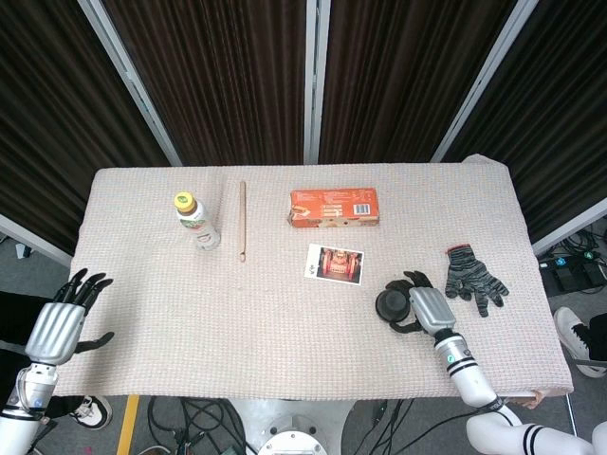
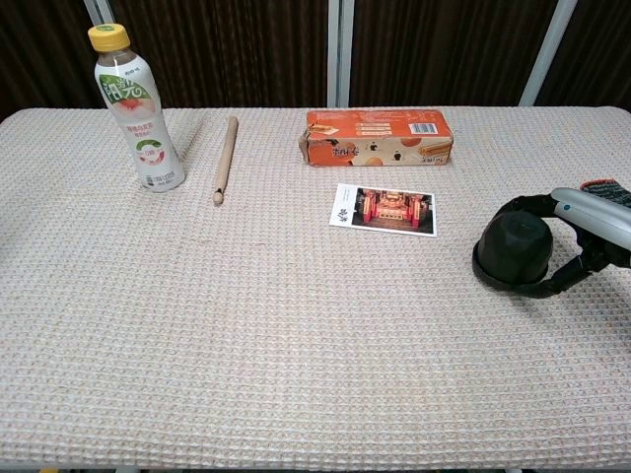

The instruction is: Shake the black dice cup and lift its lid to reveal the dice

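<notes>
The right hand [image 1: 424, 309] wraps its fingers around the black dice cup [image 2: 514, 251], sitting on the table just right of the photo card [image 2: 384, 209]. If the grip catches base and lid together, the lift may carry the whole cup up and scatter the dice. The left hand [image 1: 59, 324] hangs spread and empty, far left of the card.

On the table [image 1: 285, 341], the bottle [image 1: 196, 220] stands far left with the wooden stick [image 1: 242, 221] just right of it, the snack box [image 1: 334, 208] behind the photo card [image 1: 335, 263], and the dice cup [image 1: 392, 304] between card and glove [image 1: 474, 277].
</notes>
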Controlling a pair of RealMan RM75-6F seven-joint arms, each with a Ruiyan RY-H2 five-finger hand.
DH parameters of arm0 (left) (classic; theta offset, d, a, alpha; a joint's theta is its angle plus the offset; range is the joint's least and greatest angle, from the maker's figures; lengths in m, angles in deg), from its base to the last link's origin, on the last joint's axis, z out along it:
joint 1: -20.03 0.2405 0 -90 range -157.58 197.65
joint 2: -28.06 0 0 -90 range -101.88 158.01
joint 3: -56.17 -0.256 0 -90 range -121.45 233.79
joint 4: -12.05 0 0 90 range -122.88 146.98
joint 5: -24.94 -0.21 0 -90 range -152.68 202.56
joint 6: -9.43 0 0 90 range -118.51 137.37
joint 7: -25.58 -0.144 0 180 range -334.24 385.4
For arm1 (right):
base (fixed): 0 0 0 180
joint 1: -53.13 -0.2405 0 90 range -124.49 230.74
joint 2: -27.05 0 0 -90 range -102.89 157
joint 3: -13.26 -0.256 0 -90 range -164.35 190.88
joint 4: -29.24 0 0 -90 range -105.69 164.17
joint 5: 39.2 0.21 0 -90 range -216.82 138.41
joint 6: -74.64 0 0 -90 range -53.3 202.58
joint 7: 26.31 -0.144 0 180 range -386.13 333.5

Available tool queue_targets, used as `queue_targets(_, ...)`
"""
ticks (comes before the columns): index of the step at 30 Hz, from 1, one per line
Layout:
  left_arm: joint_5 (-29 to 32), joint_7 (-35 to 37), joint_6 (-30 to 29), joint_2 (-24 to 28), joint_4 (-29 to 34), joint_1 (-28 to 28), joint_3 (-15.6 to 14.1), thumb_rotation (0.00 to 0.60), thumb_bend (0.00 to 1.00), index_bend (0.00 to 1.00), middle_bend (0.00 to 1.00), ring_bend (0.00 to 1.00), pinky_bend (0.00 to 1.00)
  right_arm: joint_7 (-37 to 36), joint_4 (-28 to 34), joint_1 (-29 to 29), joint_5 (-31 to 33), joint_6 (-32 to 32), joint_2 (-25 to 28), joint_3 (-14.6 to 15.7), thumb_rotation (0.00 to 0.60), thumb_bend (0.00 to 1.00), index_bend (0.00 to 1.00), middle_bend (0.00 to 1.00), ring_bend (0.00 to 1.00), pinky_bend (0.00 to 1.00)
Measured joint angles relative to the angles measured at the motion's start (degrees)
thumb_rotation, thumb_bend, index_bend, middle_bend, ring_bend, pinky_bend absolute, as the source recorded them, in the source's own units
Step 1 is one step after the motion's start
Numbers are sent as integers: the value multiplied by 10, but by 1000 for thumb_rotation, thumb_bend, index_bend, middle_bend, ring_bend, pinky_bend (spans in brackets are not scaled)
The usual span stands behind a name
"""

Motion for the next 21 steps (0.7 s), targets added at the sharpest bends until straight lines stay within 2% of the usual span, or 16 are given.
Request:
queue_targets(1,0,1,-1,0,-1,0,0,600,123,167,120,0,192,-3,1,-1,-2,-3,2,1,600,13,48,206,0,0)
queue_targets(3,-1,0,-1,0,-1,0,0,600,123,167,120,0,192,-7,3,-2,-7,-5,5,3,600,0,5,139,0,0)
queue_targets(7,-1,0,-2,2,1,0,0,600,123,167,120,0,192,-17,9,-2,-19,-4,15,5,600,0,0,79,0,0)
queue_targets(12,-3,-1,-3,2,4,0,-1,600,123,167,121,0,192,-14,22,0,-23,2,26,5,600,0,0,77,0,0)
queue_targets(21,-2,-2,-1,2,5,0,-1,600,123,167,120,0,192,6,33,7,-11,10,26,1,600,12,0,137,0,0)
